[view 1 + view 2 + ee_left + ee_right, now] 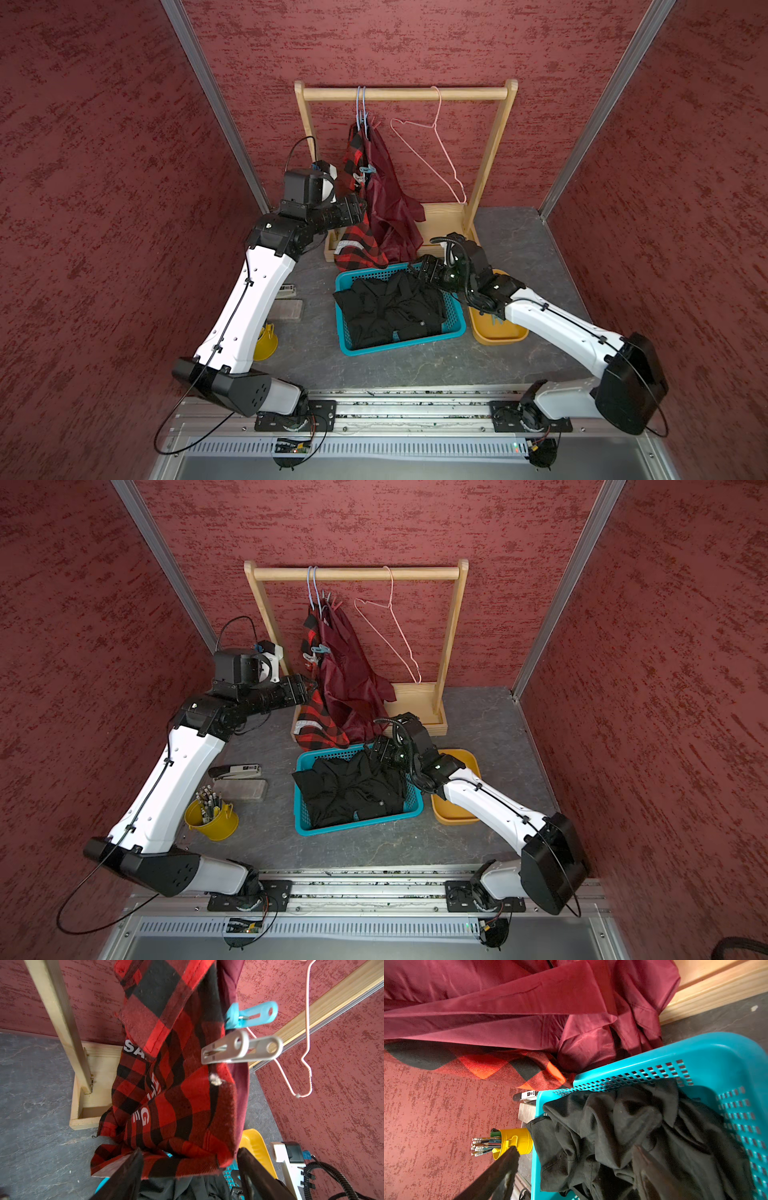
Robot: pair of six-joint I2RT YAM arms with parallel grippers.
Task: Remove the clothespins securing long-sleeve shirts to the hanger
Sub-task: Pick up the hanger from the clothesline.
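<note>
A red-and-black plaid shirt (357,245) and a maroon satin shirt (395,208) hang from blue hangers (361,108) on the wooden rack (407,93). Two clothespins grip them side by side, a teal one (251,1015) and a grey-white one (239,1048). They show small in both top views (368,169) (309,658). My left gripper (190,1159) stands open beside the plaid shirt's middle, just below the clothespins. A black shirt (390,307) lies crumpled in the teal basket (399,345). Just above it my right gripper (576,1157) is open and holds nothing.
An empty pink wire hanger (436,153) hangs on the rail to the right. A yellow tray (505,338) sits right of the basket, under my right arm. Left of the basket are a stapler (237,770), a grey block (241,789) and a yellow pencil bucket (212,812).
</note>
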